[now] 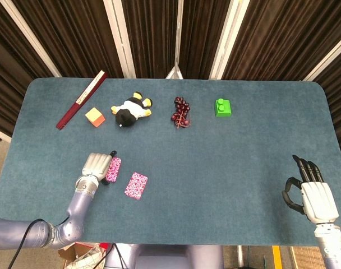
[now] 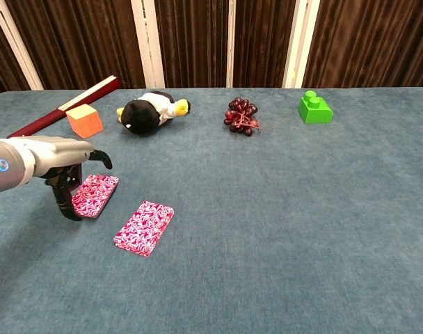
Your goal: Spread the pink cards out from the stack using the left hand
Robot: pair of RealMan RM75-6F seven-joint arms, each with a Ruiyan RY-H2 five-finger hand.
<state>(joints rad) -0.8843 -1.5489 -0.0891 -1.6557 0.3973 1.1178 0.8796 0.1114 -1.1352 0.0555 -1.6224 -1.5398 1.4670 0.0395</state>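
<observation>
Your left hand (image 2: 67, 174) hangs over the near-left table (image 1: 243, 168), fingers curled down, holding nothing, at the left edge of one pink card (image 2: 94, 195); another card (image 2: 144, 227) lies just beside. Your right hand (image 1: 310, 193) rests open.

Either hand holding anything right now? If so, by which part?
Nothing is plainly held. The left hand hangs over the left edge of a pink card, fingers pointing down; a grip cannot be told. The right hand is open, empty.
</observation>
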